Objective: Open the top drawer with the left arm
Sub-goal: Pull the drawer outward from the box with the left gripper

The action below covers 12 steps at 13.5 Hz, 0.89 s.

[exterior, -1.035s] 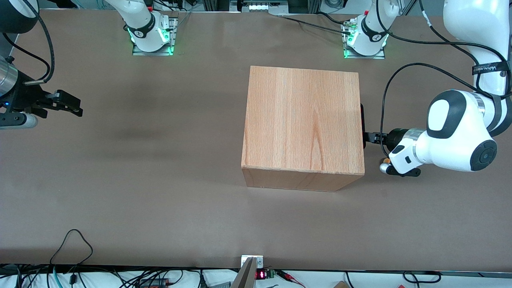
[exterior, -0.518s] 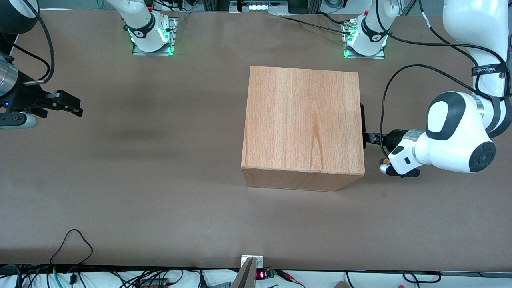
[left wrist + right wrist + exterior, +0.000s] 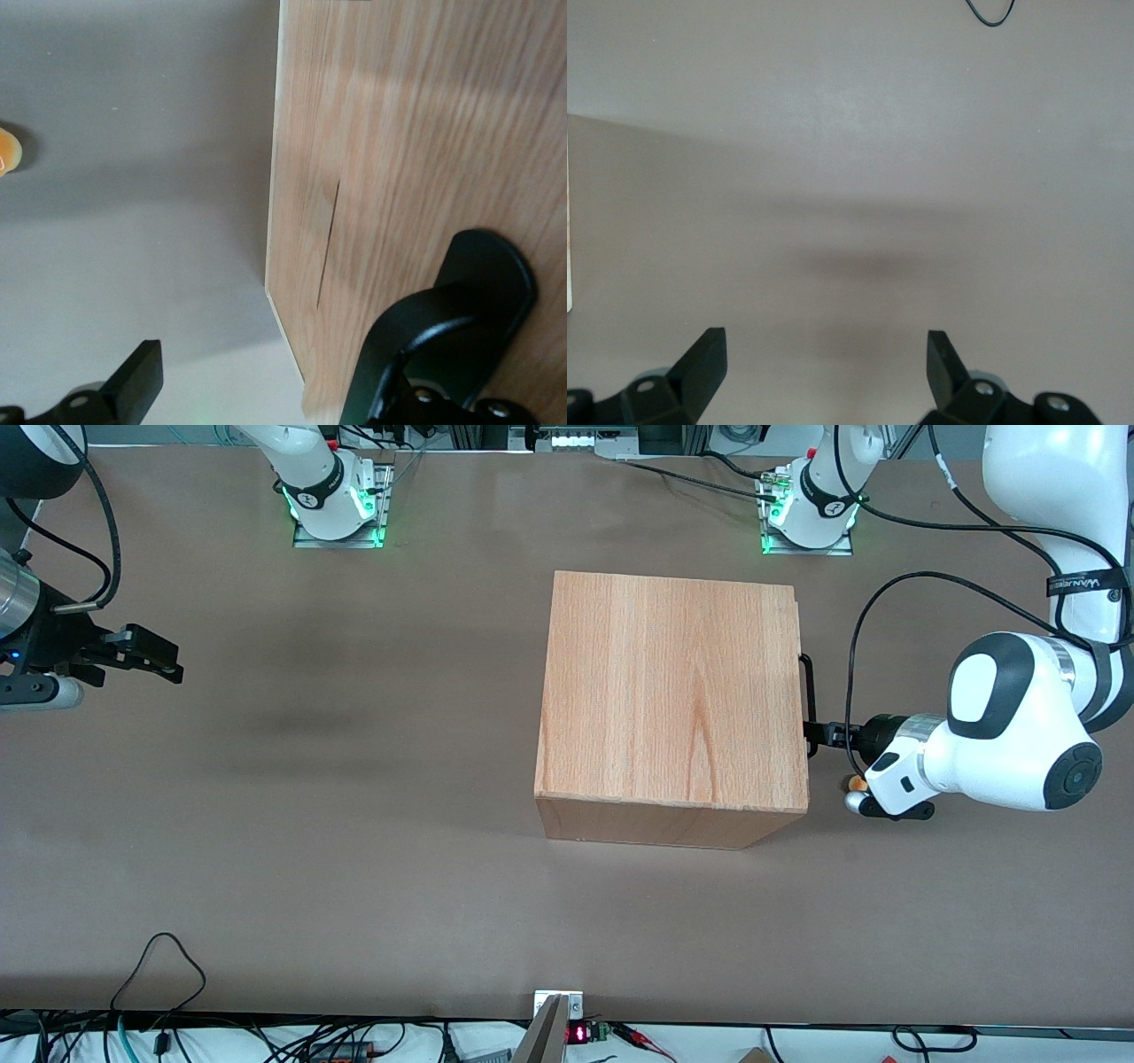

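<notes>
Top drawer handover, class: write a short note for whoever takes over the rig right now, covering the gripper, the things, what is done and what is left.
Gripper: open, at the black bar handle on the cabinet's face toward the working arm's end of the table. One finger is clear of the panel over the table; the other is at the handle, and whether they touch is unclear.
Top drawer: its front shows as a thin sliver past the cabinet's top edge, so it is barely open.
Done: reached the handle, pull begun.
Left: draw the drawer out toward the working arm's end, then let go.
</notes>
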Motion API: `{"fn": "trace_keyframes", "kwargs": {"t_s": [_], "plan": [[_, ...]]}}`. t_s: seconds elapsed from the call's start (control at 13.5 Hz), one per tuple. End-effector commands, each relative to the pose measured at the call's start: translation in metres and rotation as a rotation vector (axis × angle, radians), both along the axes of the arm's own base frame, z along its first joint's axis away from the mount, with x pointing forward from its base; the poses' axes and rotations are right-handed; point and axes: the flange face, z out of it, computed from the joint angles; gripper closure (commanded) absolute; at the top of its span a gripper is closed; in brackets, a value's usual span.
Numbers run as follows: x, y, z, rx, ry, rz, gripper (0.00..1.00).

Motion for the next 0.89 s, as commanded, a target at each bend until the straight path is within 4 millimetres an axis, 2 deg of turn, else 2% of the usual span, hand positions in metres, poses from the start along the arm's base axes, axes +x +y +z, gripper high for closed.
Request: {"fn": "trace_keyframes", "kwargs": {"t_s": [0.0,0.59,0.81], "plan": [[0.015,0.004,0.008,0.004,-0.061,0.001,0.0],[0.018,0.019,0.003,0.049,-0.063,0.0,0.0],[0.019,0.04,0.001,0.052,-0.06,0.031,0.0]]}}
